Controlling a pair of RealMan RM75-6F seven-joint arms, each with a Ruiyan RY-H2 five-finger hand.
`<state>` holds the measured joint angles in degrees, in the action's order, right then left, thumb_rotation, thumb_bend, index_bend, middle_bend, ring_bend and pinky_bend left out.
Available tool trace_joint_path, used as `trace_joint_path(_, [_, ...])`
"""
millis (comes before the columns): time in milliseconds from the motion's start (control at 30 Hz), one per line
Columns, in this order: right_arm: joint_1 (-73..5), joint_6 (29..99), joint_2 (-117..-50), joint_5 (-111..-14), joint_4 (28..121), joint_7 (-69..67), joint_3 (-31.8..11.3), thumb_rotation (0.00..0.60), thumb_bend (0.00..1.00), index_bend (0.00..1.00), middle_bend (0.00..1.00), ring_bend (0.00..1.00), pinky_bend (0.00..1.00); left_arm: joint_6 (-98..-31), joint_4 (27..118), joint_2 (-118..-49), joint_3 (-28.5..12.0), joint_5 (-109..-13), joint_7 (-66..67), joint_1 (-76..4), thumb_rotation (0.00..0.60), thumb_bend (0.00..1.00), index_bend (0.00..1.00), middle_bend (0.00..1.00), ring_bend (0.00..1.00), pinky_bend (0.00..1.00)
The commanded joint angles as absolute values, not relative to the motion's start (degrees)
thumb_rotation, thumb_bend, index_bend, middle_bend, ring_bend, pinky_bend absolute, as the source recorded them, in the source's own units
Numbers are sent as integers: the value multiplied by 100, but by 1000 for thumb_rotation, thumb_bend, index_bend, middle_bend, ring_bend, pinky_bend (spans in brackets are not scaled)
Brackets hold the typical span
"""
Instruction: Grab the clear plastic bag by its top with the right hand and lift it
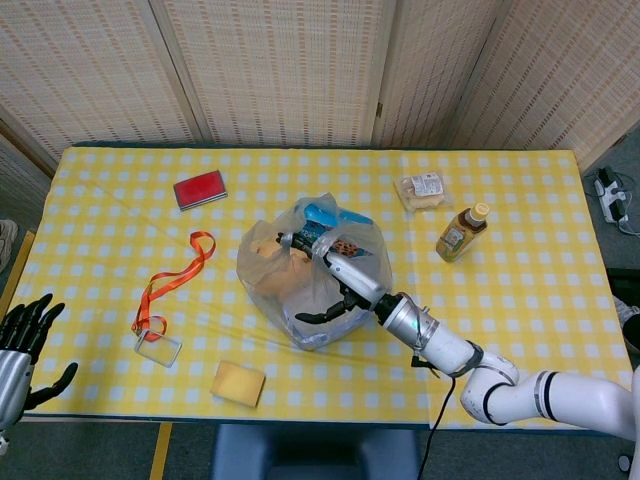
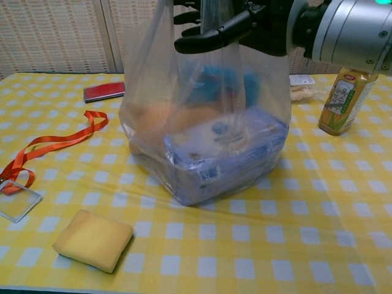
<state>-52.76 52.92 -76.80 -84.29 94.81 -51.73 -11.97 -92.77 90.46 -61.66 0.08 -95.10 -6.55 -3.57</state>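
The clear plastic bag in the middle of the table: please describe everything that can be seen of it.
The clear plastic bag is thin, crinkled and see-through. It stands upright on the yellow checked tablecloth, its bottom resting there. Inside show a blue-and-white pack at the bottom, something orange at the left, and something blue higher up. The right hand is at its upper part, dark fingers against the film; whether they pinch it cannot be told.
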Motion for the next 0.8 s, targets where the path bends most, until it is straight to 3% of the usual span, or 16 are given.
trace_joint_path(33, [-5361, 5180, -7749, -8338, 9469, -5095, -1279, 600, 260, 0, 0, 0, 0, -9317, 9041, -6152, 14, -9541, -692, -343, 600, 348, 0, 0, 0, 0])
trace_joint_path(800, [-5844, 4556, -8241, -7788, 9309, -4701, -1775, 600, 259, 0, 0, 1, 0, -9407, 9010, -6100, 45, -9626, -839, -300, 600, 347, 0, 0, 0, 0])
